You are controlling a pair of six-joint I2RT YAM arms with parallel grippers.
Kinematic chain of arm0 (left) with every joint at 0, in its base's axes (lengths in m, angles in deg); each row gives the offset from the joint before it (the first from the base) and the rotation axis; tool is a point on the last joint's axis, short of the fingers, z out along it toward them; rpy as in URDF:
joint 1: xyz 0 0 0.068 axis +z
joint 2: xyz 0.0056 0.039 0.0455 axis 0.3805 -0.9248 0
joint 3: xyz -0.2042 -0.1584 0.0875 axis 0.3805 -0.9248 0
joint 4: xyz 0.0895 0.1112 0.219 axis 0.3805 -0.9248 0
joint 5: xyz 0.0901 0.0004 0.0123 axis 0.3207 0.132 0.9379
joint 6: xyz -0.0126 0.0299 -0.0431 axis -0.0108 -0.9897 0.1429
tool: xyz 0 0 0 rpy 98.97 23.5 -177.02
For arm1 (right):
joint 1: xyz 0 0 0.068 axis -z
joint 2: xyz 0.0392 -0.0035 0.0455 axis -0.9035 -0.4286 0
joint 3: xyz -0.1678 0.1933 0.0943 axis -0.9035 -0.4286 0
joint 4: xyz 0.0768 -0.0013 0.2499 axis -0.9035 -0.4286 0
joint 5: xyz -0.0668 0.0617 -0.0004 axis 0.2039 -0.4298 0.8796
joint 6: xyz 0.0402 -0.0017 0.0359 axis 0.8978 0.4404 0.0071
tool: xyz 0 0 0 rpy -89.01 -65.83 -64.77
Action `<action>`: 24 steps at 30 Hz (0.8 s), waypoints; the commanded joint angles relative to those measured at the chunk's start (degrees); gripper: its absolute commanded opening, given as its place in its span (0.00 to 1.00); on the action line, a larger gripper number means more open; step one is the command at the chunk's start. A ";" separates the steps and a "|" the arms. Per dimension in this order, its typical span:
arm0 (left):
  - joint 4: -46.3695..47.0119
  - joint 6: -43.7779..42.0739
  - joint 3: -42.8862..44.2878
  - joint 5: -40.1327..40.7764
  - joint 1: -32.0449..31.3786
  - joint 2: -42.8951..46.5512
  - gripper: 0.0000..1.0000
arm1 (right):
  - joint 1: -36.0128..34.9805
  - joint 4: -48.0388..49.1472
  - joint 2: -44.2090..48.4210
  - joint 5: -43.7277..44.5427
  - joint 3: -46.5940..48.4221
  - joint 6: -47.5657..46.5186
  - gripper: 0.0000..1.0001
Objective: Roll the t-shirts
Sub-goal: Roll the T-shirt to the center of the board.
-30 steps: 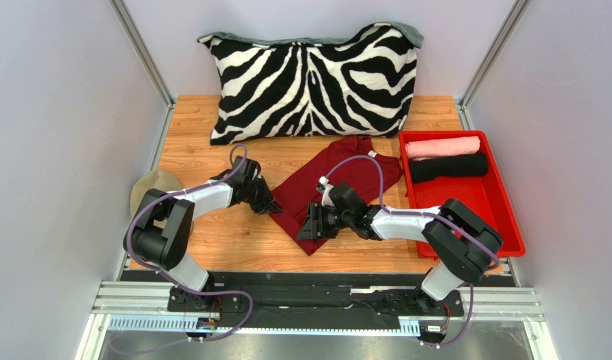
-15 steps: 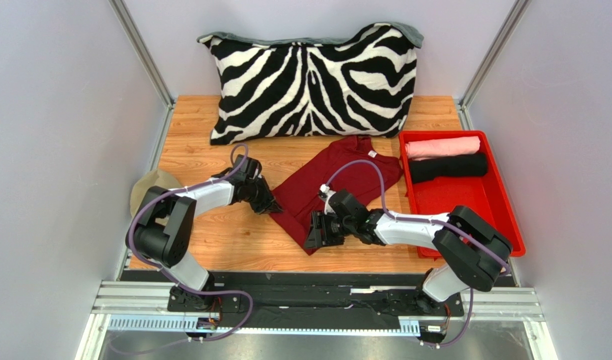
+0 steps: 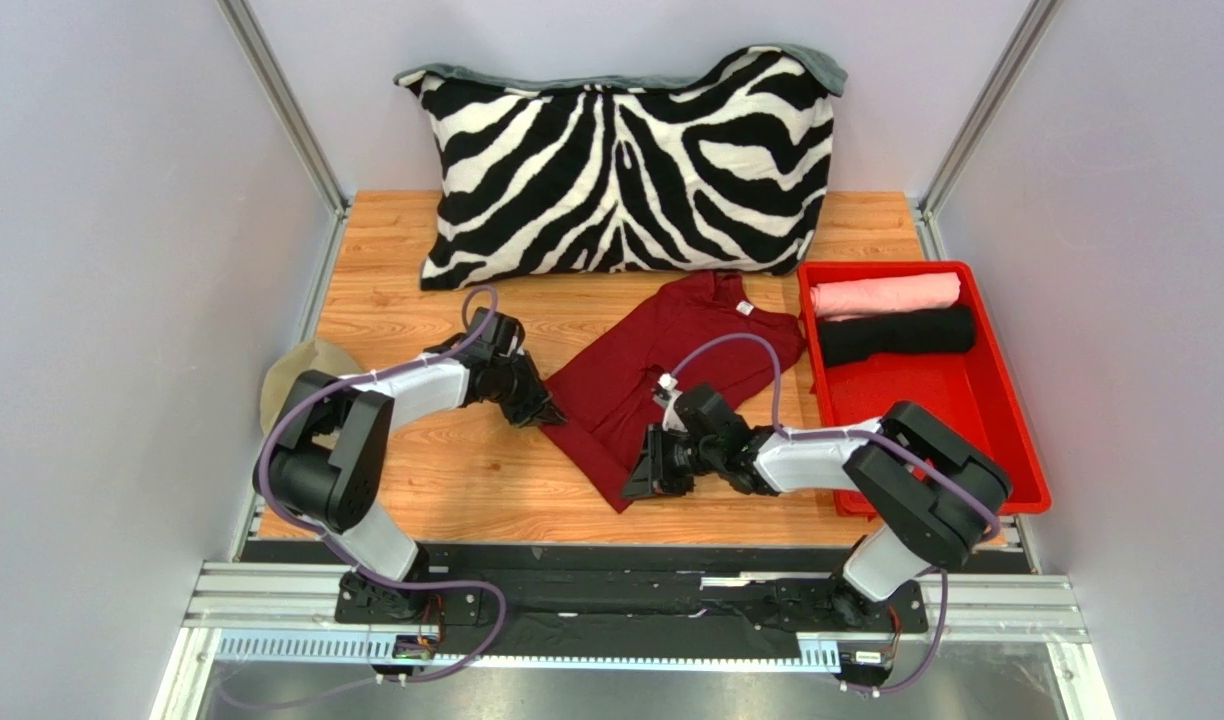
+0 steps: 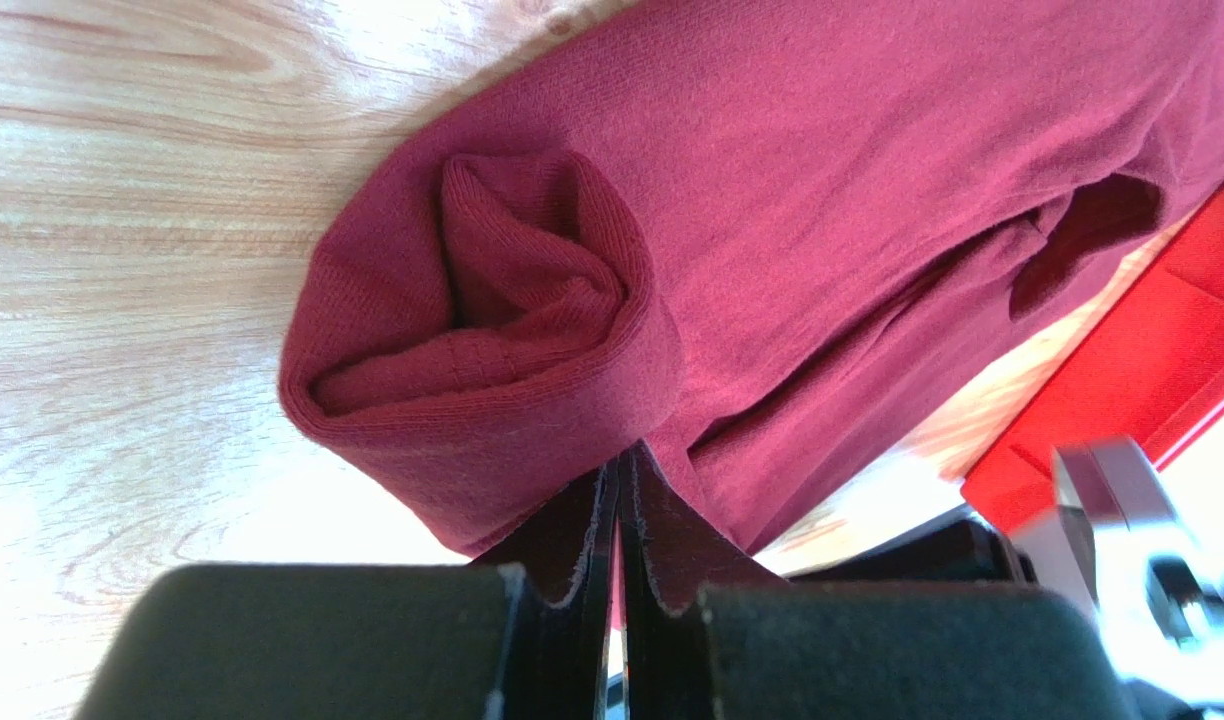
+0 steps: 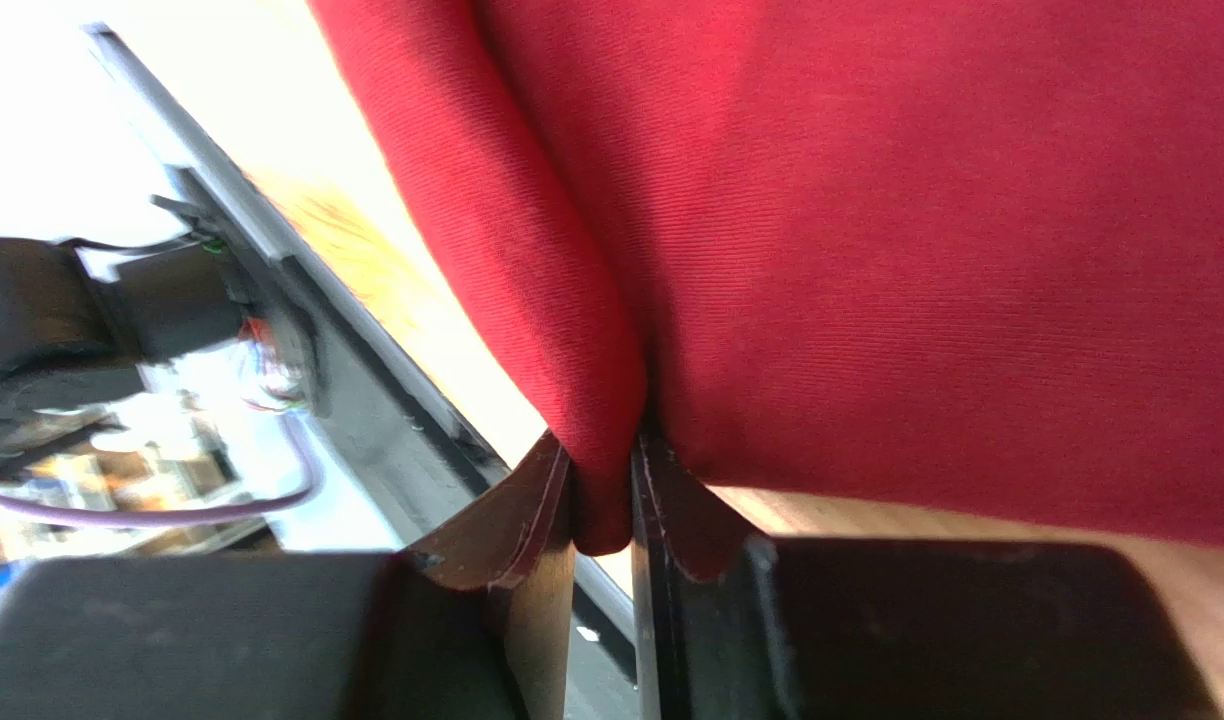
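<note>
Hem of maroon t-shirt [image 3: 656, 368] pinched at both ends, left gripper [image 3: 540, 411] clamped at nine o'clock, right gripper [image 3: 644, 477] clamped at six, probably to start the roll evenly toward the collar

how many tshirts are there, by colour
maroon t-shirt: 1
pink t-shirt: 1
black t-shirt: 1
total: 3
</note>
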 commanded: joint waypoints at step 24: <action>-6.24 1.57 3.81 3.77 -0.85 -3.58 0.07 | -23.52 -36.62 3.40 48.26 28.52 -33.95 0.57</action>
